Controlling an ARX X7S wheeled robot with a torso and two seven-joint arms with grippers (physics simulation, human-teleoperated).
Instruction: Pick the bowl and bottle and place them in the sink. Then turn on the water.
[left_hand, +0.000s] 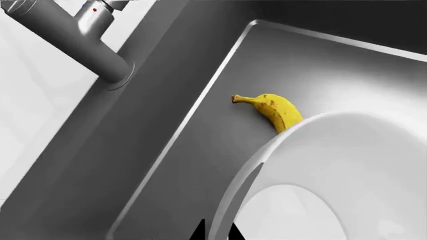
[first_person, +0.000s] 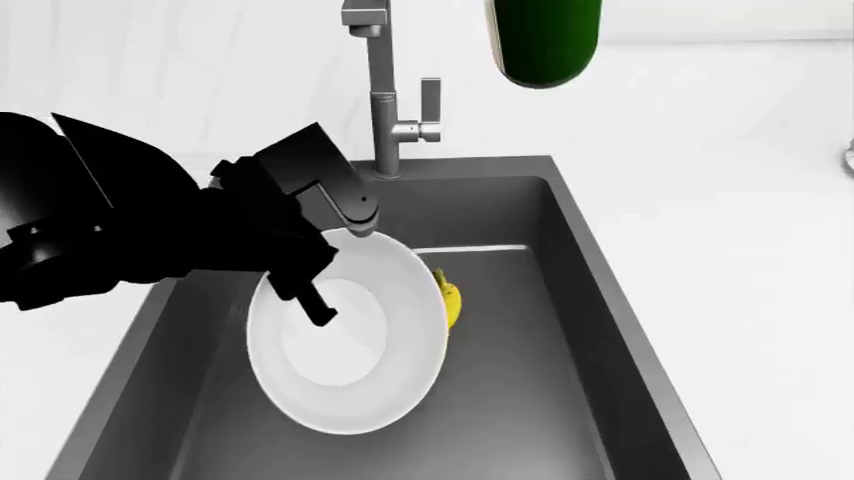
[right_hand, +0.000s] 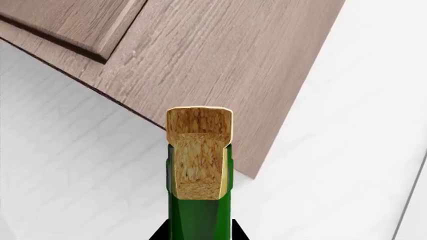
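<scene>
The bowl's (first_person: 350, 335) rim is pinched by the left tool (first_person: 318, 290), and the bowl is held tilted over the sink (first_person: 587, 330), above a banana (left_hand: 277, 110). The bottle's (right_hand: 198, 200) neck is clamped in the right tool (right_hand: 198, 235), raised beyond the faucet (first_person: 380, 90).
</scene>
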